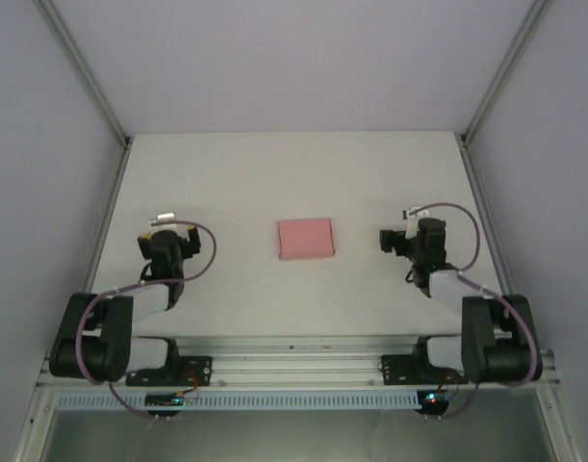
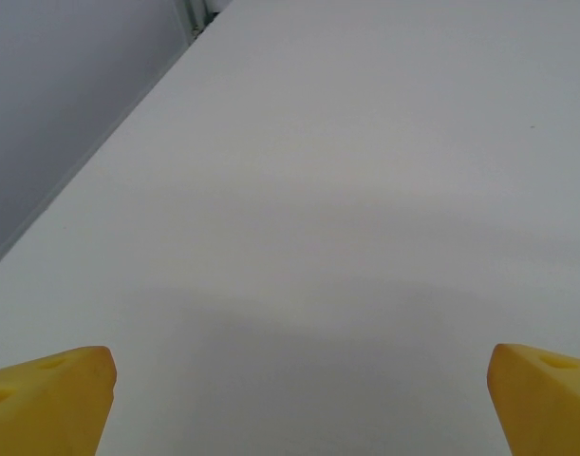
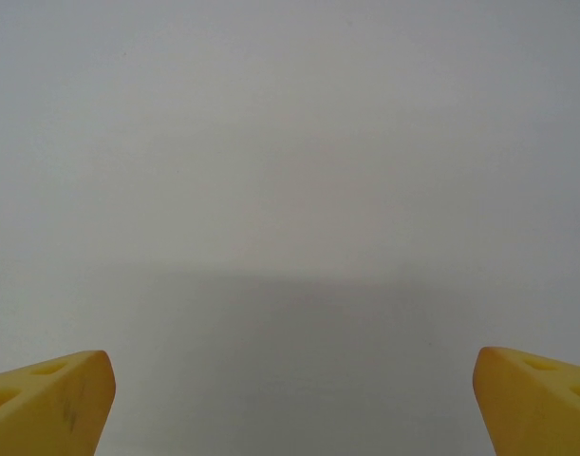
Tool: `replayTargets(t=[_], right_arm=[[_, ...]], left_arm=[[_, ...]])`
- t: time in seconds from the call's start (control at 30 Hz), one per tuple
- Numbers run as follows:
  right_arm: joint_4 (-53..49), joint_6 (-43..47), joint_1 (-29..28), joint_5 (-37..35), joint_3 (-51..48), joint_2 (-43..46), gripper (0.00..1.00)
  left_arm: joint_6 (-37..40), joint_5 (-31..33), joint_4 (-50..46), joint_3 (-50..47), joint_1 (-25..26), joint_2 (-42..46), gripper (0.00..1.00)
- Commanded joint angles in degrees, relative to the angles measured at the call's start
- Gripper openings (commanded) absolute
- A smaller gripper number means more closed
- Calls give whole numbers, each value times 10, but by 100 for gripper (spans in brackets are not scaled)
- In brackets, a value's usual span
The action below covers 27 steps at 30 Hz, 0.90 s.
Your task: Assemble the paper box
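Pink paper box, long axis horizontal, lies centre-frame between left end effector and nearer right end effector; both spread wide, empty.

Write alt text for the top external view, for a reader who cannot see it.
A small, flat, rectangular pink paper box lies alone near the middle of a white table, touched by nothing. The black-and-white left arm and matching right arm, bolted at the near edge, sit folded on either side of it, their jaws apart from the box.
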<state>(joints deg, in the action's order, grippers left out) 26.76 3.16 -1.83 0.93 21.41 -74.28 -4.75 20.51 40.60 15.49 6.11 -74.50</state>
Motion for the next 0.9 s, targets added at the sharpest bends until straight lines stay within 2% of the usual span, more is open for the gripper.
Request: replayTargets(t=[0.0, 0.1, 0.17, 0.2, 0.23, 0.3, 0.37, 0.43, 0.5, 0.57, 0.87], right_arm=[[232, 3, 6, 55, -42, -59, 99], [329, -7, 17, 54, -63, -123, 99], [381, -44, 26, 42, -62, -161, 98], [332, -50, 35, 43, -51, -144, 99], [269, -46, 47, 31, -29, -133, 99], [253, -69, 45, 4, -9, -142, 99], [224, -59, 31, -9, 2, -143, 99], [236, -51, 30, -6, 1, -144, 99], [225, -54, 28, -8, 2, -143, 99], [234, -50, 27, -14, 0, -144, 99], [226, -50, 26, -10, 2, -144, 99]], left_arm=[[25, -56, 86, 1, -17, 1, 100], [46, -80, 159, -20, -30, -20, 100], [34, -107, 292, -50, -53, -101, 99], [31, -105, 371, -50, -61, -159, 100], [37, -118, 388, -49, -64, -176, 100], [28, -149, 203, -9, -68, -103, 100], [22, -129, 212, 26, -75, -151, 100], [23, -143, 118, 52, -72, -129, 100], [26, -141, 173, 39, -73, -144, 100], [23, -141, 137, 47, -72, -134, 100], [24, -141, 147, 44, -72, -136, 99]])
